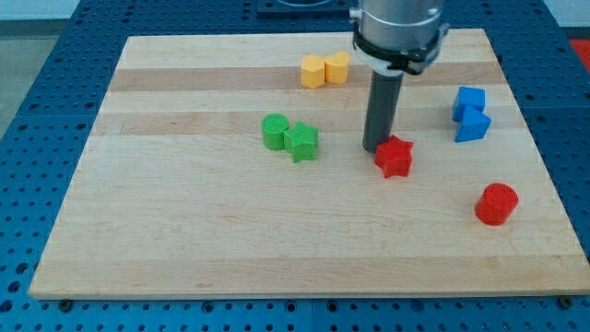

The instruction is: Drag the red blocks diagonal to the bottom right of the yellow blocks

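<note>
A robot arm's dark rod is standing upright over a pale wooden board (184, 231), with my tip (375, 148) pressing down just at the upper left edge of a red star block (395, 157). The tip is touching or all but touching that block; the exact contact is too fine to tell. The rod is a plain pushing tool with no jaws, so it is gripping nothing and is merely resting against the star's side.

A red cylinder block (496, 204) is sitting well apart toward the view's bottom right, near the board's right edge. Two yellow blocks (324, 69), one touching the other, are lying near the view's top, up and to the left of the tip. The red star is lying below and to the right of that yellow pair, with the cylinder farther out along the same diagonal.

A green cylinder block (275, 131) and a green star block (301, 142) are sitting pressed together left of the rod. Two blue blocks (471, 113) are huddling at the view's right, above the red cylinder. A blue perforated table (37, 111) is framing the board.
</note>
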### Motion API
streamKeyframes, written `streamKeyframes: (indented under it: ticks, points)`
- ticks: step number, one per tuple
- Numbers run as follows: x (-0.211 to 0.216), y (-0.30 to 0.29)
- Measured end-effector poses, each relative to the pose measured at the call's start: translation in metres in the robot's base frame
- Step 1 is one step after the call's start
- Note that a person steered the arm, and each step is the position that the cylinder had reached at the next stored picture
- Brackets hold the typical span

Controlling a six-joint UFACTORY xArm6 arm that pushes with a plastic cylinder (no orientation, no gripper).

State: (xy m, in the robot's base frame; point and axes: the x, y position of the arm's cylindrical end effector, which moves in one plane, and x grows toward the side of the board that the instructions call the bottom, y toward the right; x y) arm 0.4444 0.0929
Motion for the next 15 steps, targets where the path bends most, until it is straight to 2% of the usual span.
streamKeyframes:
  ticks: [3,5,7,9,13,15]
  points:
    - [0.087,0.023]
    - [0.101,0.029]
    - [0.142,0.095]
    - [0.125,0.153]
    - [0.116,0.115]
    - [0.113,0.152]
